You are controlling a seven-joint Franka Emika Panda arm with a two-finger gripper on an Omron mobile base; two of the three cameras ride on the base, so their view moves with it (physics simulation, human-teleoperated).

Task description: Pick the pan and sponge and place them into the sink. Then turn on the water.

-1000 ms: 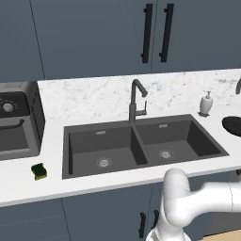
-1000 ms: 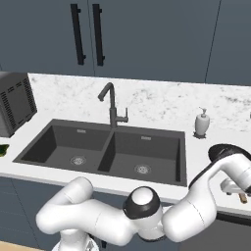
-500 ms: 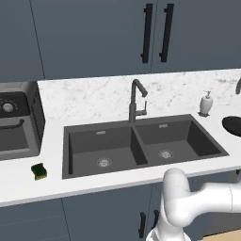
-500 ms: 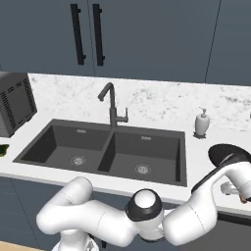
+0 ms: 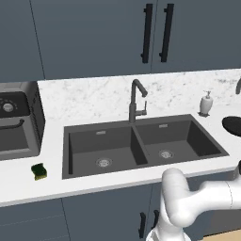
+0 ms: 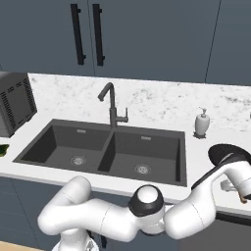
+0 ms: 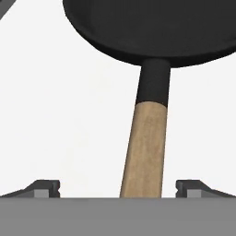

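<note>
The black pan lies on the white counter right of the sink, its tan-tipped handle pointing toward the hand. My gripper is open, one fingertip on either side of the handle's tan end, not touching it. The pan is partly covered by my arm, and its edge shows at the right of the left base view. The sponge sits on the counter left of the sink, far from the gripper. No water shows at the faucet.
A white soap dispenser stands by the sink's back right corner, near the pan. A dark boxy appliance stands at the far left, behind the sponge. Wall cabinets with black handles hang above. The counter's front edge runs just below the pan handle.
The hand has crept slightly lower and to the right by the pan's handle. The jaws stayed open, and the pan and sponge have not moved.
</note>
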